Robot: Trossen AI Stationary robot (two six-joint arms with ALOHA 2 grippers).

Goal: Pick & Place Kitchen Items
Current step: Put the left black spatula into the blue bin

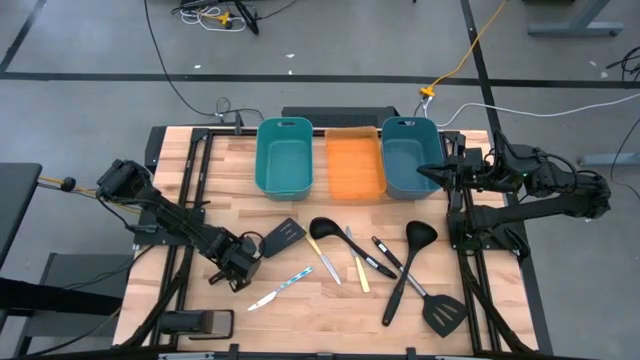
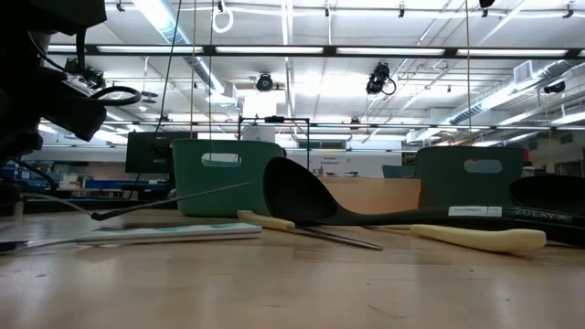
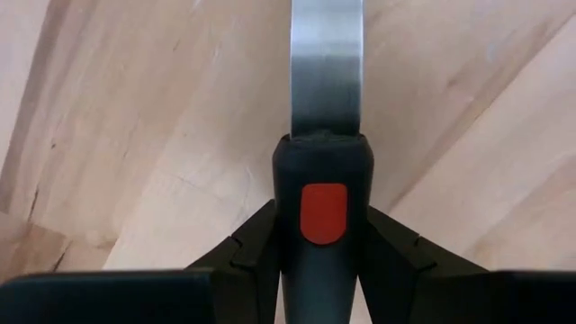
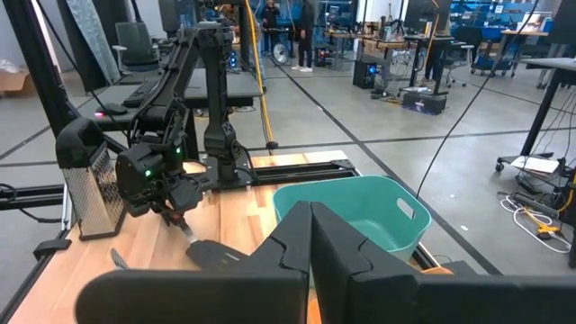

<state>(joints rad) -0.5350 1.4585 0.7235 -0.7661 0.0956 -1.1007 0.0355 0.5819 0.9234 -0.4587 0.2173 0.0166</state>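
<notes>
The left gripper (image 1: 243, 262) is sitting low over the wooden surface (image 1: 330, 315), its fingers (image 3: 261, 243) closing around the dark handle of a black spatula (image 1: 283, 236); the left wrist view shows that handle, with its red oval mark, wedged between them and a steel shank running on ahead. The spatula's blade is lying on the surface just in front of the left teal bin (image 1: 284, 157). The right gripper (image 1: 432, 172) is waiting above the right teal bin (image 1: 408, 160), its fingers (image 4: 297, 247) pressing together on nothing. An orange tray (image 1: 355, 167) is sitting between the two bins. The other utensils are lying spread over the near middle of the surface: a light-blue-handled knife (image 1: 280, 288), a black spoon (image 1: 325, 228), two pale-yellow-handled knives, a black ladle (image 1: 409, 255) and a second black spatula (image 1: 440, 310).
</notes>
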